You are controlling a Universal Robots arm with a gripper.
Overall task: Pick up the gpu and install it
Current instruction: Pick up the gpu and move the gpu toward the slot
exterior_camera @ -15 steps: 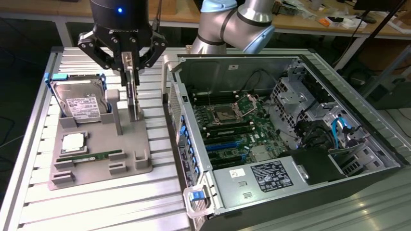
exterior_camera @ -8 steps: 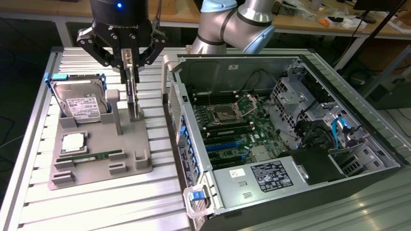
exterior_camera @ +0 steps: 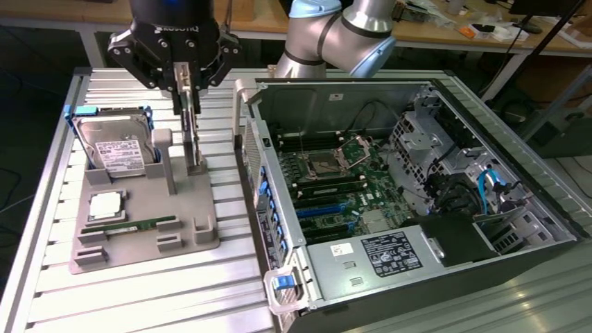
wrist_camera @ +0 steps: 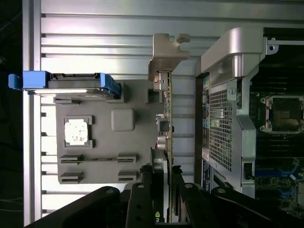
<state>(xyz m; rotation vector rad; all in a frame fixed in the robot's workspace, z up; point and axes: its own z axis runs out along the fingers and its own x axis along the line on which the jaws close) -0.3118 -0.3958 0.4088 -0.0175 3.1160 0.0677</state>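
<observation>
The gpu (exterior_camera: 193,142) stands on its long edge in a slot of the grey holder (exterior_camera: 185,232) on the bench (exterior_camera: 138,298). It is upright probably so that both flat faces are free for a pinch from above, and that is how the end effector (exterior_camera: 188,104) meets it. The end effector comes straight down over the card's upper edge with one finger on each face. In the wrist view the card runs edge-on (wrist_camera: 167,114), its silver bracket (wrist_camera: 168,47) at the far end, and the fingers (wrist_camera: 159,166) sit tight against it on both sides, so I judge the end effector clamped on the gpu. The card's lower edge looks to be in the holder's slot, though whether it has cleared the slot cannot be told. The holder keeps each part in its own seat, apart from the others — one gpu, one hard drive (exterior_camera: 116,149) leaning in blue rails, one square processor (exterior_camera: 105,205) lying flat and one narrow memory stick (exterior_camera: 134,226) lying along its groove. Just beside the holder, on the exterior view's right, lies one computer case (exterior_camera: 324,104) on its side with the panel off — its single motherboard (exterior_camera: 342,180) faces up, which leaves the slots reachable from above.
</observation>
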